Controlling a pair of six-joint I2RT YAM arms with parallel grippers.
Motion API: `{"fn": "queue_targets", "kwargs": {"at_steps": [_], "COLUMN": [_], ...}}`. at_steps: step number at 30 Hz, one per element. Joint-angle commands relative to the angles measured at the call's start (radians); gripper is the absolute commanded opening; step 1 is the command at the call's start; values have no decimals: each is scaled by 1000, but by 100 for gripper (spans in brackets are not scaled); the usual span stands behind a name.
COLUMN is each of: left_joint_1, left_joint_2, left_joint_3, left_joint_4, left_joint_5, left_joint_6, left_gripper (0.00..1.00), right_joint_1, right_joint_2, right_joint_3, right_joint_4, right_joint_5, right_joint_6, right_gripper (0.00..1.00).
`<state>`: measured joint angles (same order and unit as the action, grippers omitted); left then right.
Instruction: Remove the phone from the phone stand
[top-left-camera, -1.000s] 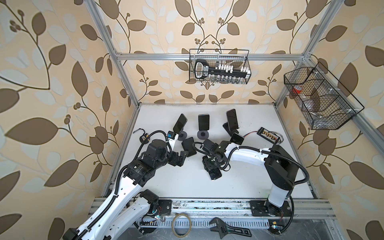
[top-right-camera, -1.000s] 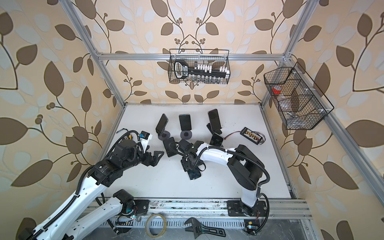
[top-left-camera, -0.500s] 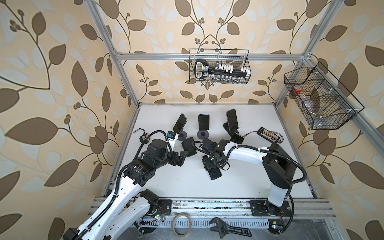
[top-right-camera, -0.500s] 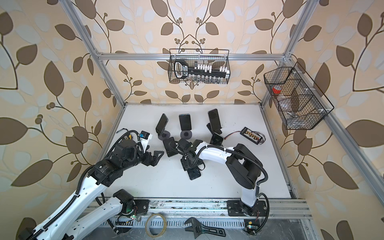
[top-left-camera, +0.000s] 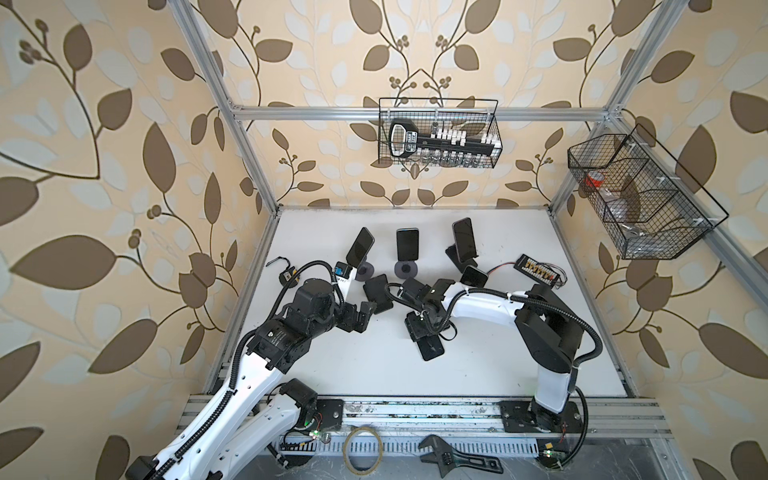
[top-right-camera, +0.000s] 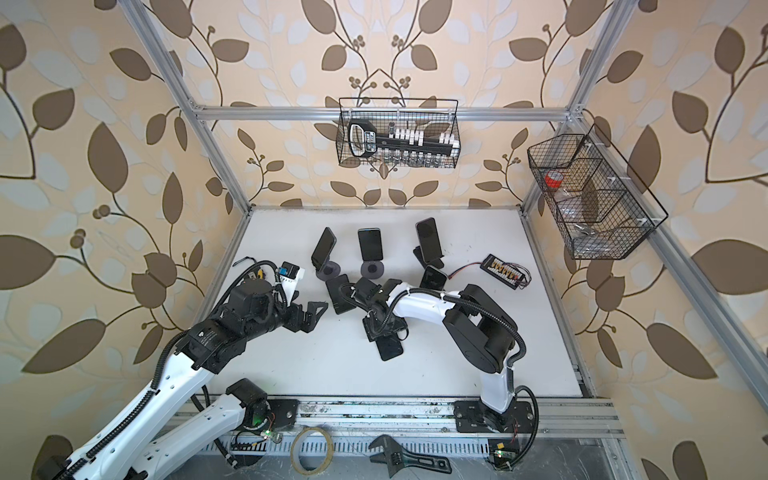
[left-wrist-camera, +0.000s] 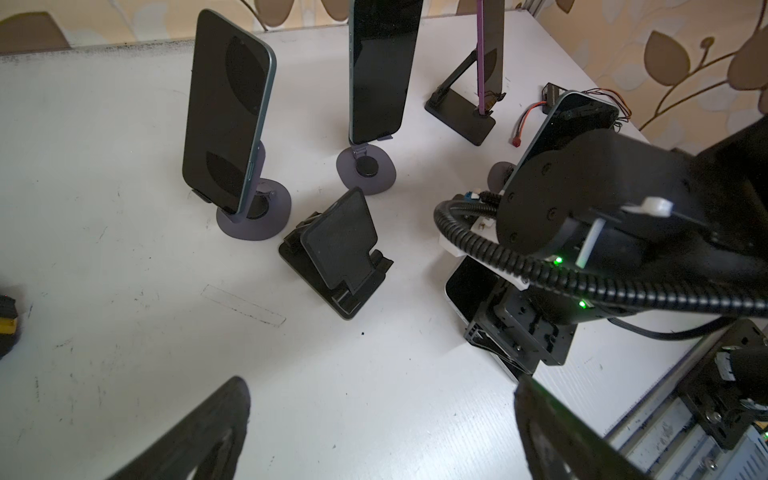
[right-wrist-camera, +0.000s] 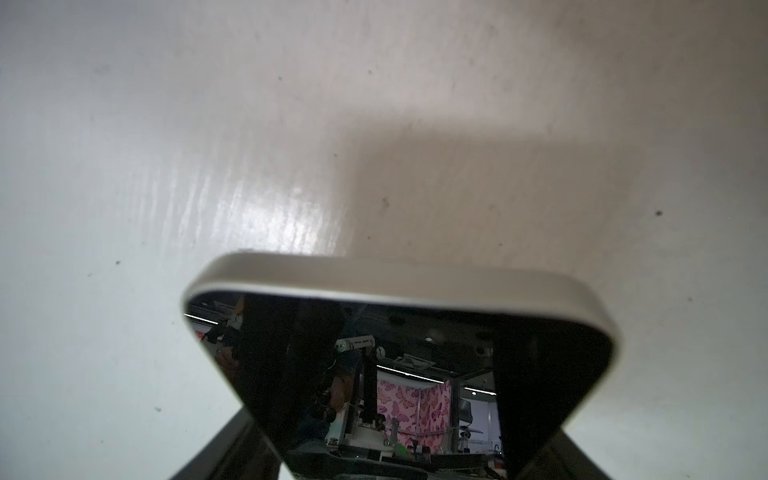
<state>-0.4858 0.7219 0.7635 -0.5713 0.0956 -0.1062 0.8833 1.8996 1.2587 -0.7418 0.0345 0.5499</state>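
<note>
Phone (right-wrist-camera: 399, 353) already off stand (left-wrist-camera: 336, 253), pinched in R gripper (top-left-camera: 424, 337), low over table (right-wrist-camera: 208, 124) mid-front; can't tell if touching. L gripper (left-wrist-camera: 374, 449) spread wide, idle nr stand. Step, as I read it: set-down. Next I'd lower flat, release (gently, screen up), retract w/o dragging.
</note>
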Motion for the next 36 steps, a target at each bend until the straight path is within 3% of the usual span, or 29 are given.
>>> {"fn": "queue_targets", "kwargs": {"at_steps": [1, 26, 36], "left_joint_1": [-8, -10, 3], "left_joint_2": [-5, -1, 3], "left_joint_3": [-2, -1, 7], "left_joint_4": [11, 7, 6], "left_joint_5": [-18, -27, -72], "left_joint_6": [5, 7, 18], "left_gripper": [99, 99, 99], "right_joint_1": [-3, -6, -6], "right_joint_2": [14, 12, -79], "right_joint_3": [21, -13, -5], "right_joint_4": [-15, 20, 17], "right_joint_5": [21, 22, 43], "right_joint_6": [9, 22, 24], "right_gripper": [70, 81, 85]}}
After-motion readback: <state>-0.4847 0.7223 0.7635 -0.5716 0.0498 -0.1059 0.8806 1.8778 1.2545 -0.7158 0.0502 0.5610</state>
